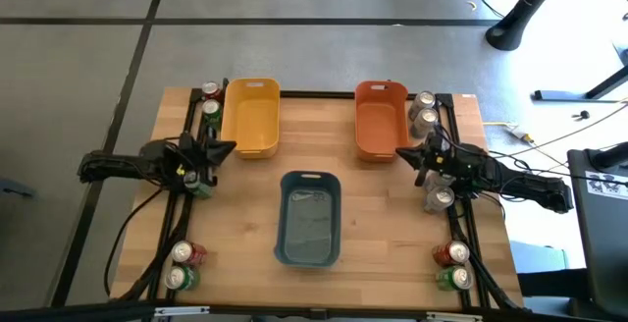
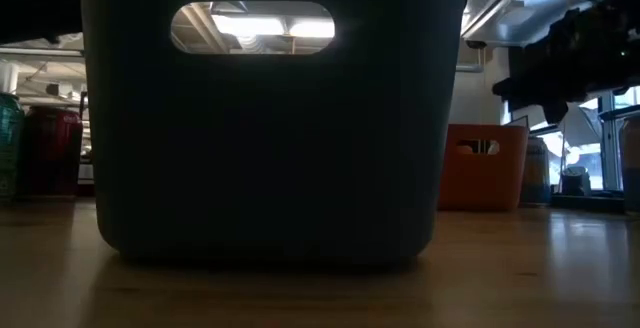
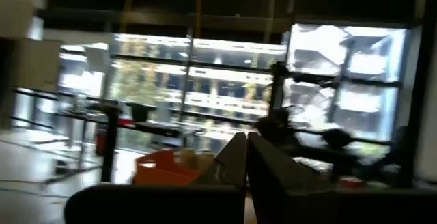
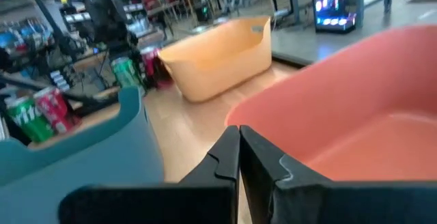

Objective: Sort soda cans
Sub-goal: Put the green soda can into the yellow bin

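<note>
Four pairs of cans stand at the table's corners in the high view, with more beside the arms. At the near left corner sit a red can and a green can, silver tops up; at the near right corner a second red can stands just behind a second green can. All are small upright cylinders with coloured sides. Between these pairs, the blue bin lies near the table's front middle; in the low view its dark wall fills most of the picture.

Farther back, the left gripper hangs over the wood just beside the yellow bin, fingers pressed together and holding nothing. A green can shows partly under that arm. The right gripper sits at the near corner of the orange bin, its fingers likewise closed and empty, as its wrist view shows. A silver can stands under the right arm.

At the far left corner a red can and a green one touch the yellow bin's side. At the far right, two silver cans stand beside the orange bin.
</note>
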Action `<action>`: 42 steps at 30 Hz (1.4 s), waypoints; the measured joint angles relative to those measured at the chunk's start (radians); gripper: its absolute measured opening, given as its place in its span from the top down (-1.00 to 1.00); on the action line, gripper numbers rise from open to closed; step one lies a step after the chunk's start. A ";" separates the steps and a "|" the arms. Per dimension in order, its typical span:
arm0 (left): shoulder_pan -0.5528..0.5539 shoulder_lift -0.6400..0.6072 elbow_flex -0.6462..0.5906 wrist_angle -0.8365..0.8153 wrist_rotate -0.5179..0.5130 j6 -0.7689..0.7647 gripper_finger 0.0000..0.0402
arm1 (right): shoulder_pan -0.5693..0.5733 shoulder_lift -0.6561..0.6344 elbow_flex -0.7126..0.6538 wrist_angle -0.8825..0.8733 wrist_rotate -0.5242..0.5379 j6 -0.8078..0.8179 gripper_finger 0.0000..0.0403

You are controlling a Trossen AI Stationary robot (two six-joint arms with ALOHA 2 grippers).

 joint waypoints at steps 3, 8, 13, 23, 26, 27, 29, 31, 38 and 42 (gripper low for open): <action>0.000 0.000 0.011 -0.005 -0.041 0.091 0.99 | 0.000 0.000 0.000 0.065 0.000 0.000 0.94; 0.000 0.000 0.071 -0.059 -0.103 0.147 0.99 | 0.000 0.000 0.000 0.137 0.000 -0.004 0.94; 0.000 0.014 0.186 -0.298 -0.208 0.181 0.99 | 0.000 0.002 0.001 0.142 0.013 -0.046 0.94; 0.038 0.031 0.218 -0.485 -0.397 0.177 0.99 | 0.000 0.046 0.002 0.191 0.009 -0.158 0.94; 0.069 0.030 0.218 -0.484 -0.423 0.162 0.99 | 0.000 0.060 0.002 0.233 0.007 -0.210 0.94; 0.081 0.030 0.218 -0.490 -0.448 0.145 0.99 | 0.000 0.064 0.002 0.247 0.007 -0.227 0.94; 0.105 0.030 0.218 -0.507 -0.507 0.079 0.99 | 0.000 0.073 0.002 0.276 0.007 -0.260 0.94; 0.128 0.030 0.218 -0.514 -0.518 0.021 0.99 | 0.000 0.085 0.003 0.301 0.007 -0.300 0.94; 0.211 0.040 0.214 -0.606 -0.520 -0.075 0.99 | 0.000 0.121 0.003 0.286 0.043 -0.272 0.94; 0.250 0.055 0.214 -0.568 -0.519 -0.056 0.99 | 0.000 0.122 0.003 0.297 0.071 -0.240 0.94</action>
